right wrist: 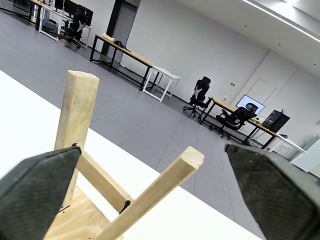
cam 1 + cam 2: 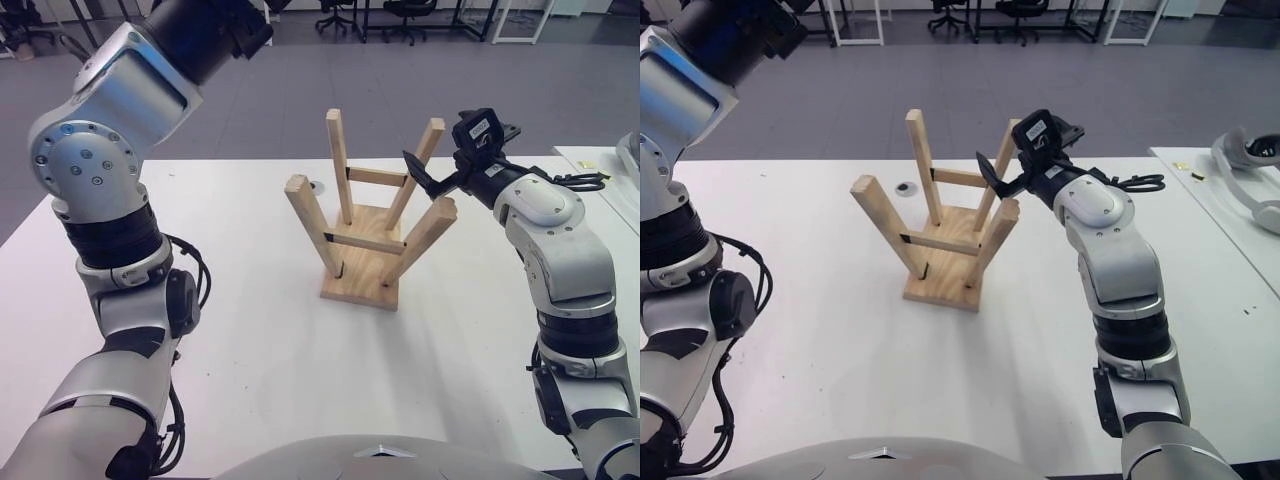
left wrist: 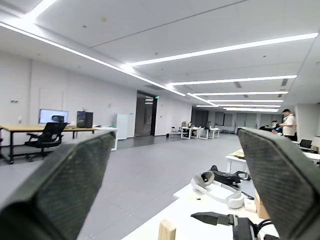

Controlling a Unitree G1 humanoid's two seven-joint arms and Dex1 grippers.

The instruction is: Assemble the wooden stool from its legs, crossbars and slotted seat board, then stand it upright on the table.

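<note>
The stool (image 2: 365,240) sits upside down in the middle of the desk (image 2: 230,330). Its seat board (image 2: 360,285) lies flat on the surface and all four legs point up and splay outward. Two crossbars are in place, one (image 2: 377,177) bridging the far pair of legs, the other (image 2: 365,242) the near pair. So the building looks done, and the flip is what's left.

The right gripper (image 2: 458,150) hangs by the top of the far right leg (image 2: 418,170), fingers spread wide with nothing between them. One dark finger crosses in front of that leg, and whether it touches the wood I can't tell. From the right wrist view, two leg tops stand between the pads, further out.

The left arm is raised high above the desk. The left gripper (image 3: 167,187) is wide open too, empty and aimed out at the room, well away from the stool.

By my reckoning the next move is a firm hold on a leg or crossbar. Then comes a turn-over to bring the legs down onto the desk. A one-sided grab on a splayed leg could pull a joint loose or let the stool swing, so the second gripper would do well to steady the seat board.
</note>
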